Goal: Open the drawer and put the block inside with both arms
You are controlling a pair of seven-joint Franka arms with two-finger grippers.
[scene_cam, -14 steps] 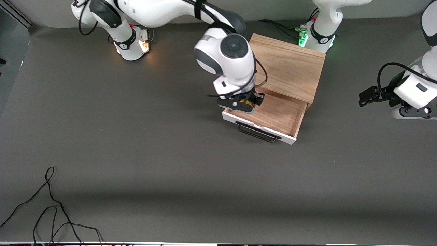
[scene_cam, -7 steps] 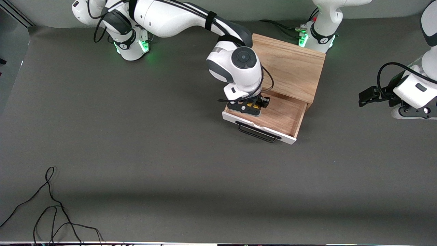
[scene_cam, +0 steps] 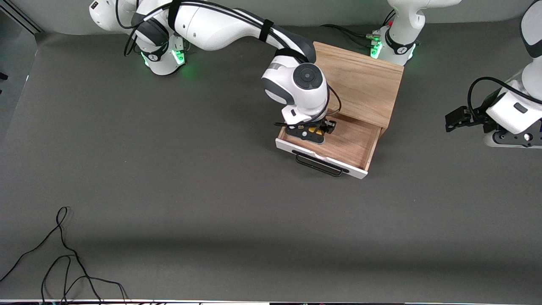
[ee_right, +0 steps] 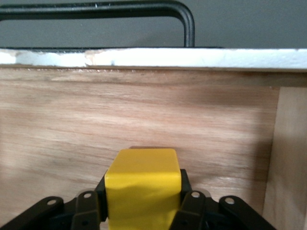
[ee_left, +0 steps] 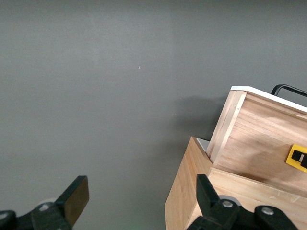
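A: Where is the block [ee_right: 143, 184]?

B: It sits pinched between the 2 fingers of the right gripper [scene_cam: 312, 132], down inside the drawer [scene_cam: 344, 144]. In the right wrist view the yellow cube fills the gap between the black fingers [ee_right: 86, 211], with the light wood inside of the drawer front just behind it. Whether it touches the floor, I cannot tell.

A: Which part of the drawer?

B: The end toward the right arm's side of the table, close to the side wall there. The white front panel [ee_right: 153, 57] and the black bar handle [scene_cam: 318, 164] lie nearer to the front camera than the block.

A: And the drawer itself?

B: Pulled well out of the oak box [scene_cam: 360, 87], with its wood interior in plain sight. The box stands near the left arm's base, and the drawer front faces the front camera at a slant.

A: What about the left gripper [scene_cam: 459, 120]?

B: It hangs over bare table toward the left arm's end, well apart from the box, and the arm waits. Its fingers are spread wide with nothing between them; the left wrist view shows 1 finger [ee_left: 74, 199] on each side of a broad gap, and past them a corner of the box and the open drawer with the yellow block in it.

A: Anything else on the table?

B: 1 loose black cable [scene_cam: 63, 262] near the front edge, toward the right arm's end.
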